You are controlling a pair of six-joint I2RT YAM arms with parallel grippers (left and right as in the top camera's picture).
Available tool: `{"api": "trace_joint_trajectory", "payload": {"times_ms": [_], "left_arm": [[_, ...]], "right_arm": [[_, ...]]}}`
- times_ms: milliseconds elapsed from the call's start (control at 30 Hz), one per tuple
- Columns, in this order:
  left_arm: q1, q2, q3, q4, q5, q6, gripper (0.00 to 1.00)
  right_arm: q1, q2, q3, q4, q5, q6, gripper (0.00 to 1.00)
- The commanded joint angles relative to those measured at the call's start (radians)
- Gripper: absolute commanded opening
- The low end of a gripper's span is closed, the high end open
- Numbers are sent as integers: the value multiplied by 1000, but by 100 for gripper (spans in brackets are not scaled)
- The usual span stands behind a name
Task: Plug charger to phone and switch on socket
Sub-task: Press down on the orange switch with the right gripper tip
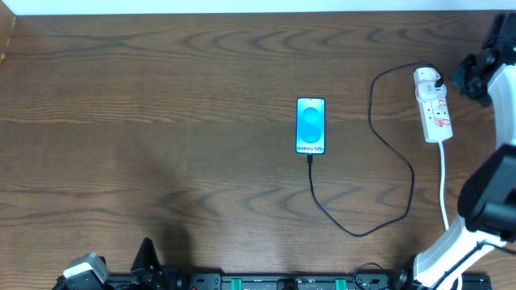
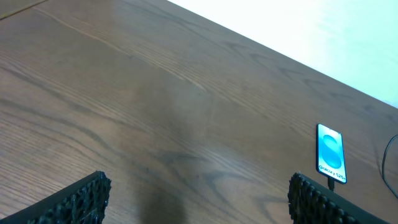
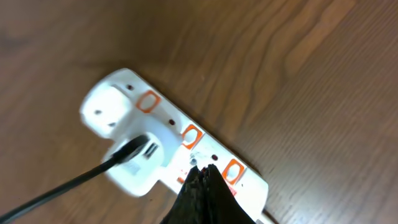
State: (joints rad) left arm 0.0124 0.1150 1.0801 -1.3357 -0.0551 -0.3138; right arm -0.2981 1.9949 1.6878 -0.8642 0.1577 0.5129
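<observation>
- By the near edge, toward the left corner, the left gripper (image 2: 199, 185) hangs over bare table (image 2: 155, 93), fingers spread wide, holding nothing.
- The charger (image 1: 312, 181) runs from mid-table in a loop toward the right edge. Its tip looks seated in the phone (image 1: 310, 125), which lies flat mid-table.
- Near the far right corner, the white plug head (image 3: 134, 165) sits in the socket (image 3: 161, 118).
- What's left, I judge, is the switch. The right gripper (image 3: 200, 174) tilts down, fingers pressed together and empty, its tip by the red switch marks (image 3: 190, 135). I cannot tell whether it touches.
</observation>
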Motion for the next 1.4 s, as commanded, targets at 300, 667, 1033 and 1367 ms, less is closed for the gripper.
{"api": "trace_joint_trajectory", "payload": {"times_ms": [300,667,1033,1367], "left_arm": [[5,-9,-2,-1,-6,2,91],[5,-9,-2,-1,-6,3,91],[5,-9,-2,-1,-6,3,91],[5,-9,-2,-1,-6,3,91]], "right_arm": [[2,162,-3,34,16,10,1],[5,167,-3,72,-19,2,1],[5,167,-25,97,-22,2,1],[5,167,-81,167,-45,3,1]]}}
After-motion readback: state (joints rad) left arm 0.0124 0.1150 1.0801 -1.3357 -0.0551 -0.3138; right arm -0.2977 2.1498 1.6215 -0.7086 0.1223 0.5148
